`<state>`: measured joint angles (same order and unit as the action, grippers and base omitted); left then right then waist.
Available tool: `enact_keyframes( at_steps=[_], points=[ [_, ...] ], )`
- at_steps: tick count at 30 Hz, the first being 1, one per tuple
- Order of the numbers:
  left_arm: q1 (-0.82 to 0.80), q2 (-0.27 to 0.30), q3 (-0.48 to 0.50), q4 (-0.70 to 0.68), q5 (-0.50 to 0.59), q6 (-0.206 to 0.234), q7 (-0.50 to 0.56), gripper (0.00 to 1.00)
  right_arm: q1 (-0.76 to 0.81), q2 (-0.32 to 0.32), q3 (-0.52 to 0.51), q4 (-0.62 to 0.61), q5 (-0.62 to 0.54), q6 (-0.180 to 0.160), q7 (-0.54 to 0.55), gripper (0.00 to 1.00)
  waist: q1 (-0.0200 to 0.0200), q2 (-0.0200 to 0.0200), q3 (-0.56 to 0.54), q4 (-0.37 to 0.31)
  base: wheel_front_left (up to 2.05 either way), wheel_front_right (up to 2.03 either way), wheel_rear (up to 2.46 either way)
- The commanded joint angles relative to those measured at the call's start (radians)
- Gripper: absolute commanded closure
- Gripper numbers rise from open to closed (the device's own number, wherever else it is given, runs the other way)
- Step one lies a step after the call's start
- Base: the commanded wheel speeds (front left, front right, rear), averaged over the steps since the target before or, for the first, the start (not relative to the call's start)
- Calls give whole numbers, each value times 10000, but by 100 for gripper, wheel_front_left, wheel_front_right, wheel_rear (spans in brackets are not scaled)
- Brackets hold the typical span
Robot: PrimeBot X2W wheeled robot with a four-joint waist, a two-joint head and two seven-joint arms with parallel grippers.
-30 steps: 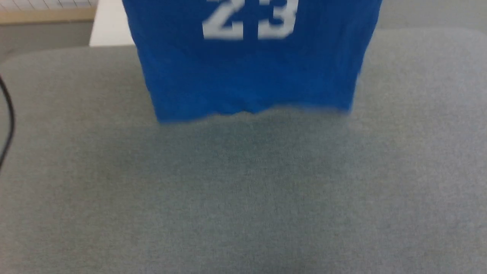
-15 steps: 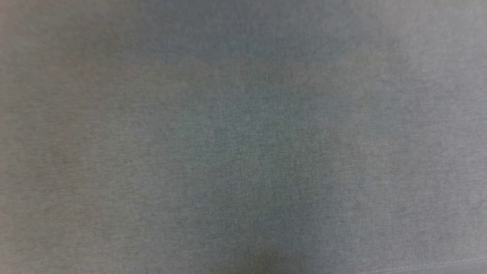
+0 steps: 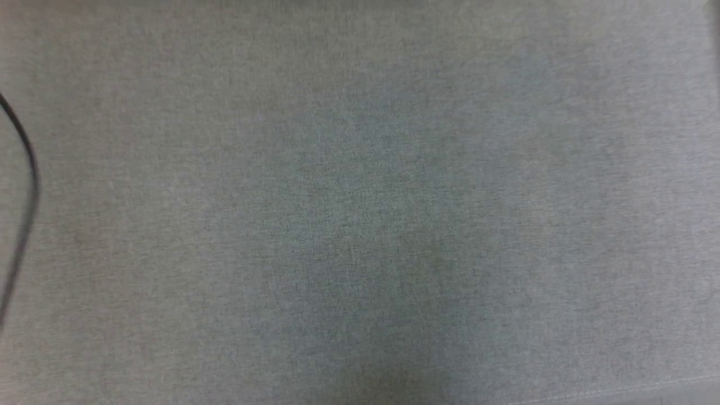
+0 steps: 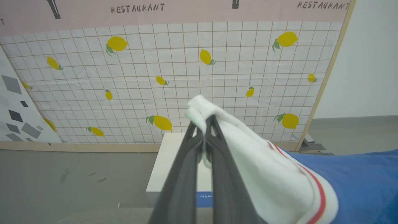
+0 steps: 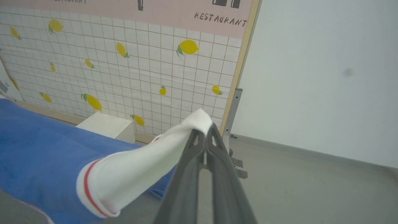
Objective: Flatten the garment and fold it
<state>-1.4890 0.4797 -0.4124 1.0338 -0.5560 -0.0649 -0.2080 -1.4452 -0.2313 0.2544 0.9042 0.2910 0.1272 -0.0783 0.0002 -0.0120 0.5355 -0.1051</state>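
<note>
The garment is a royal-blue jersey with white sleeves and red-and-white trim. My left gripper (image 4: 203,119) is shut on a bunched white sleeve (image 4: 264,168), and the blue body (image 4: 360,183) stretches away to the right. My right gripper (image 5: 203,129) is shut on the other white sleeve (image 5: 140,174), whose blue body (image 5: 40,146) runs off to the left. Both arms hold the garment up in the air, facing the lemon-patterned wall. The head view looks down on the grey cloth-covered table (image 3: 360,225).
A thin dark cable (image 3: 25,185) curves along the left edge of the head view. A white box (image 4: 174,161) stands on the floor by the tiled lemon wall (image 4: 174,77). A metal stand (image 5: 231,124) and a plain white wall (image 5: 326,77) are to the right.
A second ago the jersey's blue lower half with the 23 hung at the top of the head view; now grey table cloth fills it. The picture has shifted, so the camera moved.
</note>
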Motion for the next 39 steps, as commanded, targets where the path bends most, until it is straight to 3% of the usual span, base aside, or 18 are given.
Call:
enact_keyframes(
  at_steps=[1,9,13,18,23,31,35,39],
  points=[
    [649,-76,17,61,-179,-64,-183,100,618,-42,215,67,235,35,-186,100,-2,120,-872,182,0,0,0],
    [4589,-200,479,-497,-765,-78,-522,100,4149,-610,1226,-756,1657,35,-538,100,-2,120,-2593,396,0,0,0],
    [6723,-31,887,-1907,-798,307,-533,100,6078,-1019,1117,-1649,2138,35,-600,100,-2,120,-3419,447,0,0,0],
    [9571,315,1200,-3990,-969,1114,-473,100,8557,-1523,499,-3142,2365,35,-37,100,-2,120,-4256,447,0,0,0],
    [12190,809,1492,-6418,-1331,2174,361,100,10826,-1551,-626,-4827,2142,35,1010,100,-2,120,-4712,406,0,0,0],
    [15849,1393,1837,-9949,-1724,3892,1612,100,14607,-334,-2923,-7836,1140,35,2972,100,-2,120,-5244,538,0,0,0],
    [17208,1430,1783,-10848,-1950,4350,2060,100,16587,601,-3904,-9164,542,35,3990,100,-2,120,-5502,720,0,0,0],
    [17937,1401,1650,-11000,-2028,4566,2257,100,17842,1186,-4262,-9679,222,35,4556,100,-2,120,-5593,817,0,0,0]
  ],
)
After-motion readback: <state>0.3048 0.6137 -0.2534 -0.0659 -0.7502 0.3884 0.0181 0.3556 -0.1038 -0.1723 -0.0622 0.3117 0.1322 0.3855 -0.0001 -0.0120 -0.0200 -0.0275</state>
